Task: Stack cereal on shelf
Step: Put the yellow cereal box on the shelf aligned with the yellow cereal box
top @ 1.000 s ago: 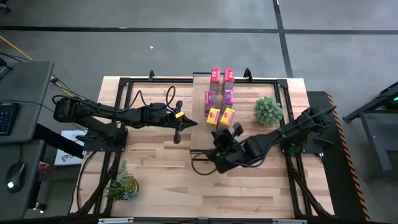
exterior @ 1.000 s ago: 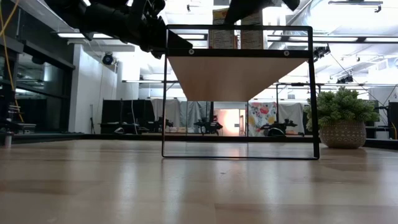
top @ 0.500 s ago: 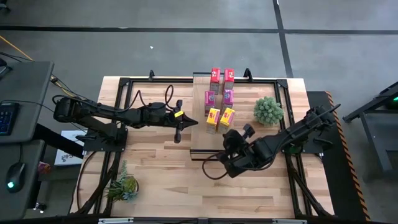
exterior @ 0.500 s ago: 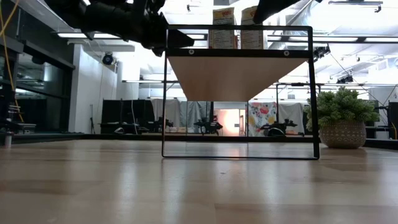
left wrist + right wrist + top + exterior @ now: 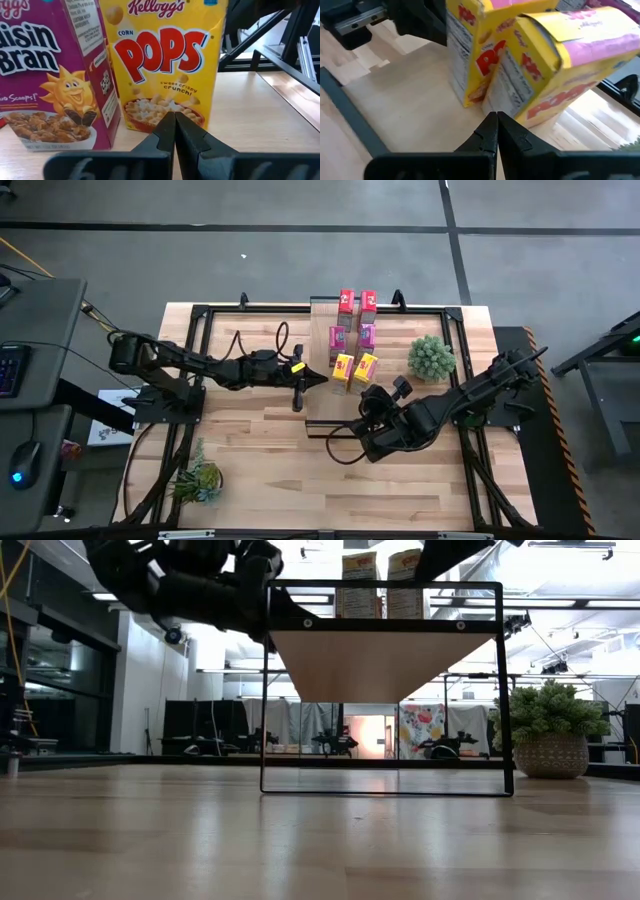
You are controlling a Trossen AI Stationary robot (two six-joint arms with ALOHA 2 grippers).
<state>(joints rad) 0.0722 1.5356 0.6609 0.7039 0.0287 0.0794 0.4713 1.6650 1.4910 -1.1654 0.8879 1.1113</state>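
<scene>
Six small cereal boxes are standing upright in three pairs along the shelf (image 5: 322,360), a long pale-wood plank with a dark metal edge frame sitting paler than the wooden table (image 5: 250,450) around it. Seen from above, two red boxes (image 5: 357,302) are sitting at the far end, two magenta boxes (image 5: 352,337) are standing in the middle, and two yellow boxes (image 5: 354,367) are sitting nearest the grippers. The yellow boxes are carrying red "POPS" lettering over a picture of a cereal bowl, with pink top flaps; one yellow box (image 5: 560,75) is leaning at an angle against its neighbour (image 5: 472,50), the two touching. A magenta box (image 5: 52,75) with a cartoon sun and a bowl of flakes is standing just beside a yellow box (image 5: 167,60).

From table height, the yellow pair (image 5: 382,585) is showing on top of the raised shelf (image 5: 385,662).

Both grippers are empty with fingers pressed together. The left gripper (image 5: 297,398) is hanging beside the shelf's left edge, near the yellow boxes, its closed fingers (image 5: 172,132) pointing at the yellow box front. The right gripper (image 5: 365,408) is hovering over the shelf's near part, its closed fingertips (image 5: 495,127) close below the leaning yellow box.

A round green plant (image 5: 431,358) is sitting right of the shelf, and a second spiky plant (image 5: 198,478) is lying near the table's front left corner.
</scene>
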